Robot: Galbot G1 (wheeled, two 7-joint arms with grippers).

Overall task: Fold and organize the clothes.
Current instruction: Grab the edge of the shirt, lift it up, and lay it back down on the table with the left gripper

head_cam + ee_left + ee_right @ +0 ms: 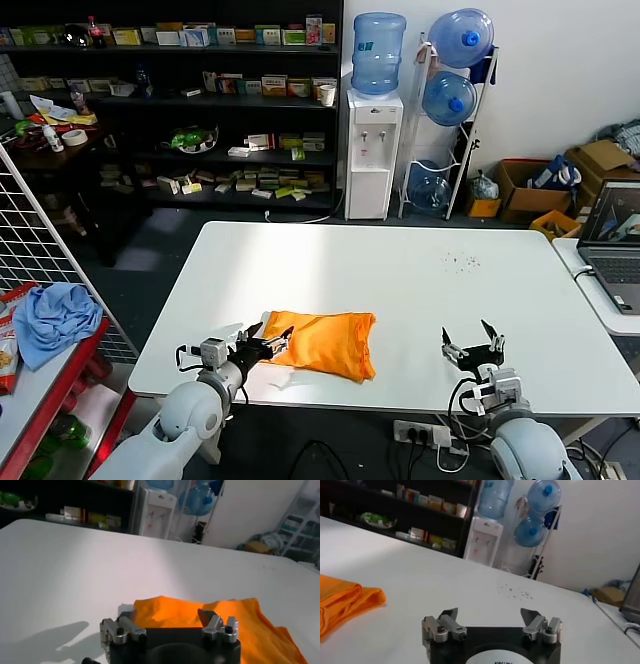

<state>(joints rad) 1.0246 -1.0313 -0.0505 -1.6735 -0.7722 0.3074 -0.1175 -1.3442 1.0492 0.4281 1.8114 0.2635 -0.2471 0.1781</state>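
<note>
You can see the orange T-shirt [322, 343] lying folded into a compact bundle on the white table [400, 280], near the front edge and left of centre, but its neck, sleeves and any collar label are tucked out of sight. Your left gripper [268, 344] sits at the bundle's left end with its jaws spread apart; in the left wrist view the fingertips [128, 616] stand at the cloth's edge, and you cannot tell whether they touch it. Your right gripper [473, 342] hovers over bare table well to the right of the shirt, jaws also wide apart and holding nothing. Writing on the right gripper's round plate is cut off and unreadable. The boxes on the shelves [250, 100] carry labels too small to read.
</note>
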